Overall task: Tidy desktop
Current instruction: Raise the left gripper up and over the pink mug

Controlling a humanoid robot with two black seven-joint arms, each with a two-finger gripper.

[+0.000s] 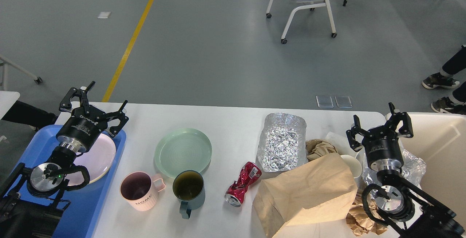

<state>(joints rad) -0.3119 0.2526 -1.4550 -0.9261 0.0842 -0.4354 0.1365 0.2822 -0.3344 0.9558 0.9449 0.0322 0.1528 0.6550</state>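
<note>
The white desktop [225, 121] spans the view. On it stand a pale green plate [183, 152], a pink mug [139, 190], a dark teal mug [189, 189], a crushed red can [243, 183], a foil tray [282, 141], a brown paper bag [309, 192], a white paper cup [352, 165] and crumpled brown paper [318, 147]. My left gripper [95, 103] hovers open and empty above a pinkish white plate [96, 158] lying in the blue tray [40, 143]. My right gripper [380, 123] is open and empty at the table's right end, above the cup and clear plastic wrap [413, 165].
A cream-coloured bin [440, 139] stands just right of the table. More crumpled brown paper [356, 219] lies at the front right by my right arm. Beyond the table are grey floor, a wheeled chair [305, 1] and a person's shoes [440, 81].
</note>
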